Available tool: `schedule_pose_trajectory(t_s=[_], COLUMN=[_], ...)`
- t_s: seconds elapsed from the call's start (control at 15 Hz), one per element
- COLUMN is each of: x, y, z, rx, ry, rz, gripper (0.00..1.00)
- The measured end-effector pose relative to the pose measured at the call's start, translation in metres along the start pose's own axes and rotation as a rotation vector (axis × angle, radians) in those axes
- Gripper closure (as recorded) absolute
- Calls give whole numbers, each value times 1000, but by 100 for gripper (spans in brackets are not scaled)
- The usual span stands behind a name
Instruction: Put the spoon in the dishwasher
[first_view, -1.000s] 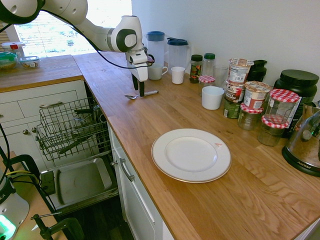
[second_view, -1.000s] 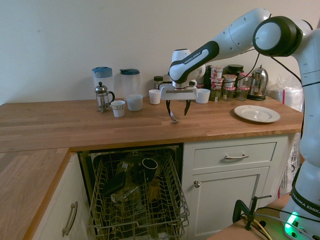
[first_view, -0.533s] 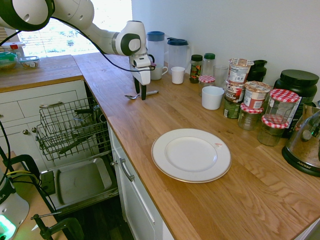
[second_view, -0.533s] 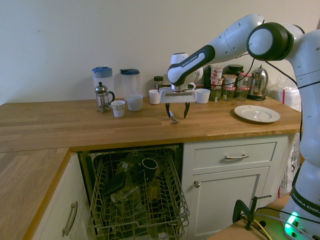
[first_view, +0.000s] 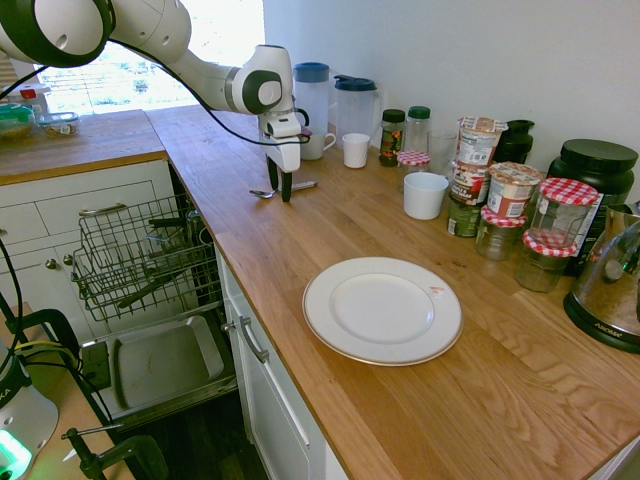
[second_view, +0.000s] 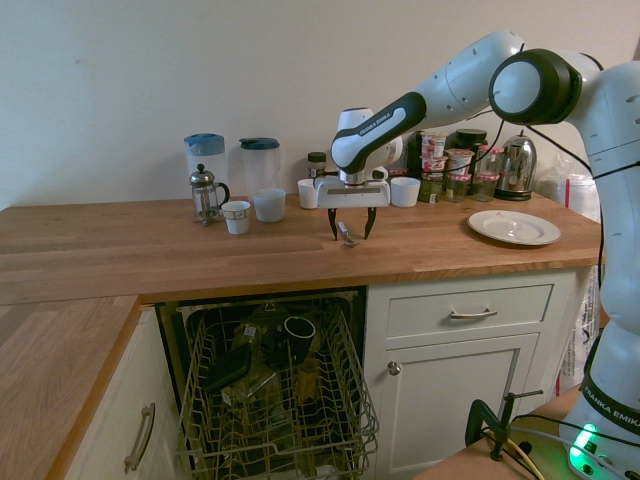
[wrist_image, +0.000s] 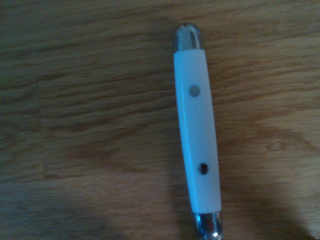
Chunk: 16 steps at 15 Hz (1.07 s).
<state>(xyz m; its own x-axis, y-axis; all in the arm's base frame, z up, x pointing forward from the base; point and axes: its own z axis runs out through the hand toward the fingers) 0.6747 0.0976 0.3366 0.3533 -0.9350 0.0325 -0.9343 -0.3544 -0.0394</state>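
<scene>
Change over the last second: shifted slightly and lowered toward the tabletop, with the gripper now more squarely over the spoon.
Fingers: spread wide, dark, pointing down, one to each side of the spoon in the second exterior view; gripping nothing.
Spoon: lying on the tabletop, unmoved since the earlier frames; oval bowl of shiny metal, smooth white handle with two round rivets and metal ends in the wrist view.
Tabletop: wooden, warm brown, streaked with grain, plank joints visible.
Dishwasher: open below the tabletop edge, wire-grid rack pulled out, flat grey inner door panel lowered.
In the rack: dark cup and other items, partly hard to make out.
Plate: round, white, glossy, thin darker line at rim; well apart from the spoon.
Jars: clear glass, red-and-white checked lids, near the kettle.
Pitchers: translucent, blue-lidded, beside the French press.
</scene>
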Motion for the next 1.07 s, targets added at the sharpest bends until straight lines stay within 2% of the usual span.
schedule_pose_trajectory(t_s=[1.07], x=[-2], y=[0], z=[1], rx=[0], ry=[-39], rz=[0], gripper=[100])
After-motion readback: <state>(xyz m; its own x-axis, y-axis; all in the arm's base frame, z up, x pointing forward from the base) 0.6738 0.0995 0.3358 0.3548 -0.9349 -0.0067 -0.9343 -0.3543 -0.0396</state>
